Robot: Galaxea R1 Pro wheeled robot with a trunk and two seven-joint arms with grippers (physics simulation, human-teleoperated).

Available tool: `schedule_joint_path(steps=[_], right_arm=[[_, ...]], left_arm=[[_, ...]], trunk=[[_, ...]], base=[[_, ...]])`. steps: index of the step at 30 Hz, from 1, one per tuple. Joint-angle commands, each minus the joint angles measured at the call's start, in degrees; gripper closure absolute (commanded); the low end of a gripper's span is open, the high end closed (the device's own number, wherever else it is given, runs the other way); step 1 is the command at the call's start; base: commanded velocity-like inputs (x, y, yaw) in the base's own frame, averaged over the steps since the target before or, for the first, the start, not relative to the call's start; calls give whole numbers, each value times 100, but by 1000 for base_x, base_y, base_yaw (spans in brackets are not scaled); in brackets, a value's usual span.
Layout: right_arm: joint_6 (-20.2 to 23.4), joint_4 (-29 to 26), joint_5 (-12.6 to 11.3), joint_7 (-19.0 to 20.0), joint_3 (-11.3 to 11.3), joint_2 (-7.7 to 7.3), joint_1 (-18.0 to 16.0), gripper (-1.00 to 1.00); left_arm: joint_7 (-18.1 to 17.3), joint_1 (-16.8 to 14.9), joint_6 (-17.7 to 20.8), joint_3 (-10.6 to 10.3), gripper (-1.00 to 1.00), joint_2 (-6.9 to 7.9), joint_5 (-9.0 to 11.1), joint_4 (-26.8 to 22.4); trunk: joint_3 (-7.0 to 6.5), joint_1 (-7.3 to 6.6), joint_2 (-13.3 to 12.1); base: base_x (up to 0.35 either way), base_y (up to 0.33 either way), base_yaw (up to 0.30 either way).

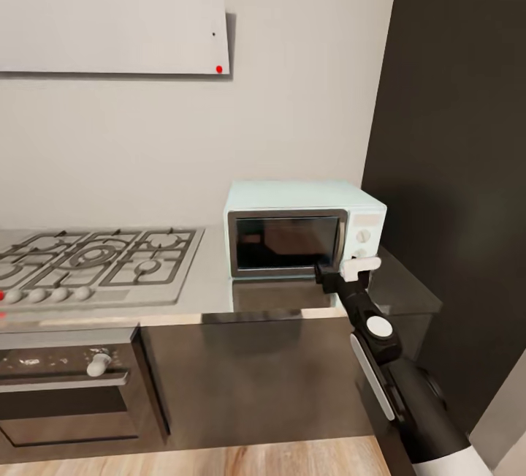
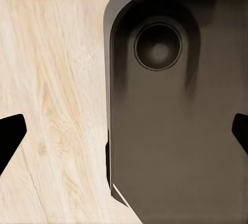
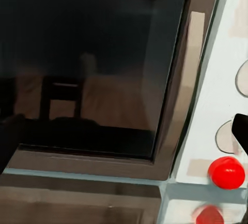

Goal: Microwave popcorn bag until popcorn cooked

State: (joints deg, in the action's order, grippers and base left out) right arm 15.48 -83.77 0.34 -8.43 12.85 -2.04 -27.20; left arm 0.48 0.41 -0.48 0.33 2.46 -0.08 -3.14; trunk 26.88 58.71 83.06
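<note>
The right hand sits at the closed microwave door's right edge on the desk, its opening unclear, holding nothing. The rigid door likely needs a firm edge pull.

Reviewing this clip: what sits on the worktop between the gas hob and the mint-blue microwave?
Nothing. In the head view, the smooth grey steel-like countertop is bare between the gas hob with grey grates and the pale mint-blue boxy microwave.
</note>
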Motion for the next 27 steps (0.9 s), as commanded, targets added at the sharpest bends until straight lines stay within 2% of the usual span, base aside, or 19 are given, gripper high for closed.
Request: schedule_joint_path(steps=[1, 10, 27], right_arm=[[35, -8, 6, -48, 17, -7, -4, -100], [1, -8, 7, -45, 1, -15, -4, -100], [-1, -8, 10, -45, -1, -15, -4, -100]], left_arm=[[5, 3, -5, 2, -100, 0, -1, -11], [5, 3, -5, 2, -100, 0, -1, -11], [5, 3, -9, 2, -100, 0, -1, -11]], trunk=[[5, 2, 2], [5, 2, 2], [5, 2, 2]], base=[[283, 0, 0], [292, -58, 0], [62, -64, 0]])
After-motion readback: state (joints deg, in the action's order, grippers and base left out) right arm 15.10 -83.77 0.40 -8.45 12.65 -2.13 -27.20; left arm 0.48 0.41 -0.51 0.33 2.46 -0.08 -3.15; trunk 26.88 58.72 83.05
